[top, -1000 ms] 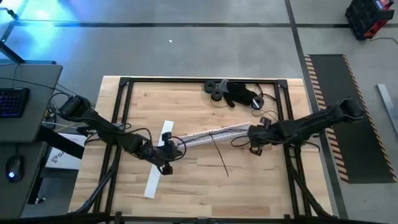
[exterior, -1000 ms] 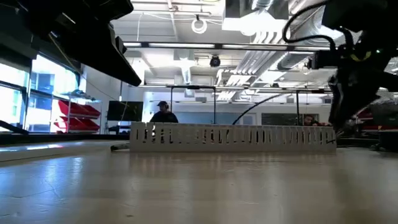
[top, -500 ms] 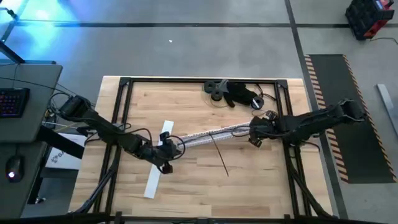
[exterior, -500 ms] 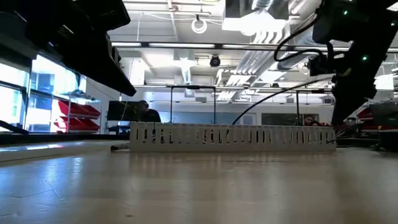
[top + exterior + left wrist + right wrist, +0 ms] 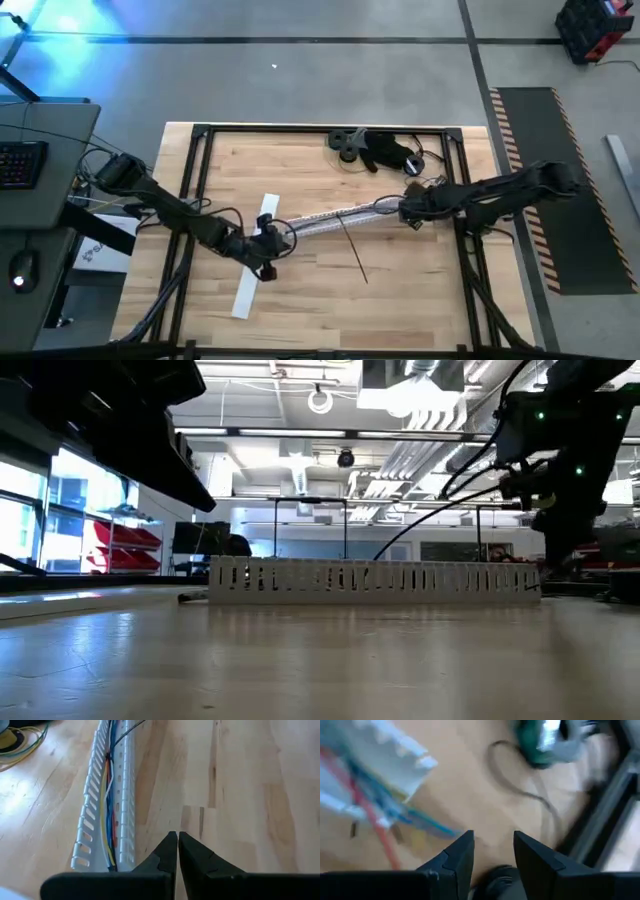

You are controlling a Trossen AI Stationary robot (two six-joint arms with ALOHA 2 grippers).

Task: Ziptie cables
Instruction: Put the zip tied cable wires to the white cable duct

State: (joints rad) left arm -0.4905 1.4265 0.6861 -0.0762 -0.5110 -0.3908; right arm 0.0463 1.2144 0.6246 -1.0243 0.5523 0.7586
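- Light wooden table (image 5: 300, 290) with a black metal frame, grey floor all round, and a big open workshop behind it in the low view.
- We've got a long white comb-toothed plastic rail (image 5: 335, 217) lying at a slant across the middle of the table; in the low view it's side-on (image 5: 375, 579).
- Our thin coloured cables (image 5: 107, 795) (yellow, red, blue, white and dark ones) run along inside the rail's channel. The right wrist view shows red and blue ends (image 5: 375, 815) poking out of the rail's end.
- Left gripper (image 5: 268, 250) sits near the rail's left end, just beside a flat white plastic strip (image 5: 254, 260). Its fingers (image 5: 165, 857) are pressed together with nothing between them.
- Right gripper (image 5: 408, 212) is at the rail's right end, fingers (image 5: 457, 855) spread apart, nothing in them.
- One thin dark ziptie tail sticks up out of the rail, from around the cables.
- Dark clutter (image 5: 375, 148) sits at the far edge.
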